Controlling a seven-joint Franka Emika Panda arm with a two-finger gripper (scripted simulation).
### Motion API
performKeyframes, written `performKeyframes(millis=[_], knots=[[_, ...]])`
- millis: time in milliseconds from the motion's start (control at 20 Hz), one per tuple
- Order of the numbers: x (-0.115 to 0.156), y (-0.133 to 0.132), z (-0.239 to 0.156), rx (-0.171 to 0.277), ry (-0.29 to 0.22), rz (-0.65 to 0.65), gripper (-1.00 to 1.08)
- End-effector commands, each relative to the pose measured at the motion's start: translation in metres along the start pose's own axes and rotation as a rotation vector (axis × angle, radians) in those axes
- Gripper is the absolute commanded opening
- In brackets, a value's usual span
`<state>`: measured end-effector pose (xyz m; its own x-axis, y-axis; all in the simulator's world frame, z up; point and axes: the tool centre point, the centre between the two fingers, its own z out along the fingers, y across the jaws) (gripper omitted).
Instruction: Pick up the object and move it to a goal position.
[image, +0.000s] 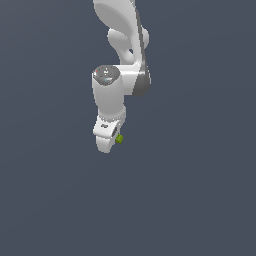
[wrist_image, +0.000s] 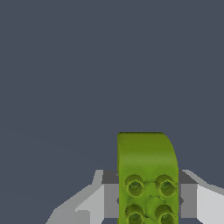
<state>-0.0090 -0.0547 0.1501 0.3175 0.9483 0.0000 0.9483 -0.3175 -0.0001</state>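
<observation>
The object (wrist_image: 147, 175), olive-green and studded, is seen pinched between the fingers (wrist_image: 109, 192) of the gripper (image: 114, 137), held above the plain grey floor (image: 200, 200); no goal marker is visible; slip during transfer is judged possible, since only a small part appears clamped

Plain dark slate-blue backdrop (image: 200, 190) all around, flat and even in both views. No seam between floor and wall to be made out. Soft, even light, slightly paler toward the lower part of the exterior view.
</observation>
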Motion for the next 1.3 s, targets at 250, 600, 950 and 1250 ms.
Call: performKeyframes(millis=[250,600,950,1250], knots=[[0.025,0.009,-0.083,0.000,0.001,-0.001,-1.00],[0.046,0.019,-0.155,0.000,0.001,0.000,-1.00],[0.065,0.028,-0.216,0.000,0.001,0.001,-1.00],[0.077,0.035,-0.255,0.000,0.001,0.002,-1.00]])
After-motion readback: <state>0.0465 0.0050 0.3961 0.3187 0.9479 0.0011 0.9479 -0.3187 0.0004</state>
